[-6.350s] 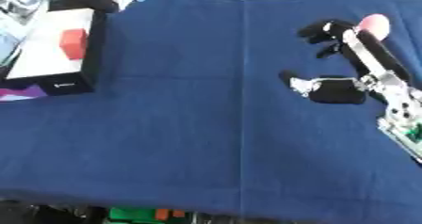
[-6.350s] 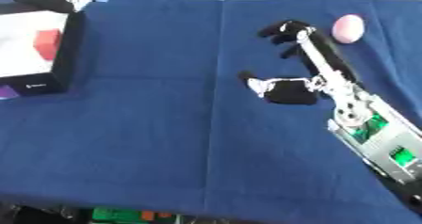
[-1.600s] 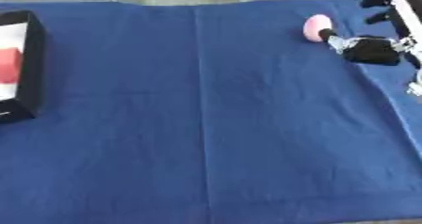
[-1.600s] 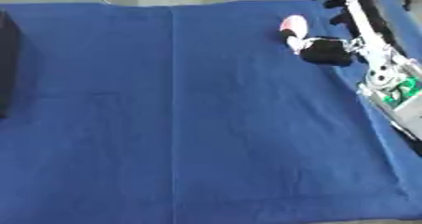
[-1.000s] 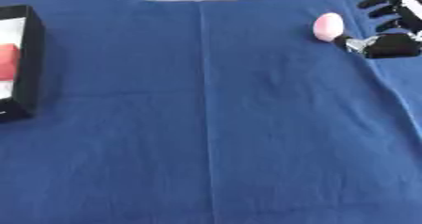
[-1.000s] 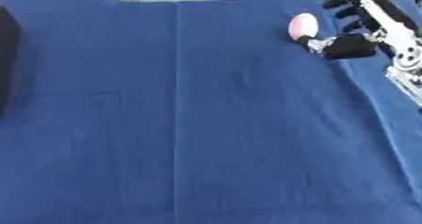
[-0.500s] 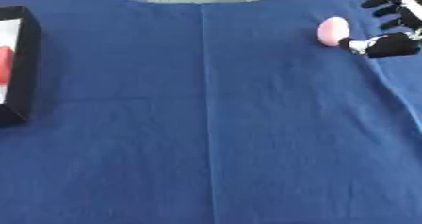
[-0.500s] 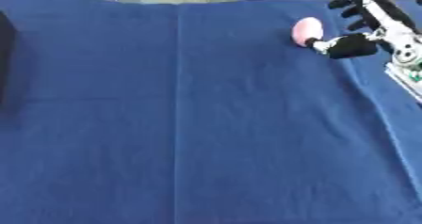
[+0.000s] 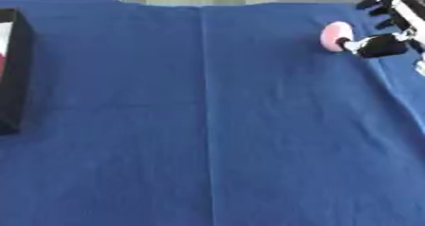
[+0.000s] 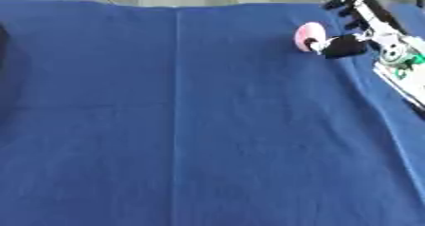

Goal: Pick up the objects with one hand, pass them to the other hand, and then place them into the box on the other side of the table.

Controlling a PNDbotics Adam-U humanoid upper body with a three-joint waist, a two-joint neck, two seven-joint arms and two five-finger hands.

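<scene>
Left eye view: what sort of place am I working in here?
Probably a lab or test bench, not a home: a table under a plain blue cloth, a black box at its left edge, and the right hand beside a lone pink object.

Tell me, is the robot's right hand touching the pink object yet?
Not touching yet. In the right eye view the thumb tip of the right hand overlaps the pink object with no blue cloth between; the fingers stay spread.

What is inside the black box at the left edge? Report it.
The black box shows a white inner floor with something red on it at the picture's edge. The rest of its inside is cut off by the frame.
</scene>
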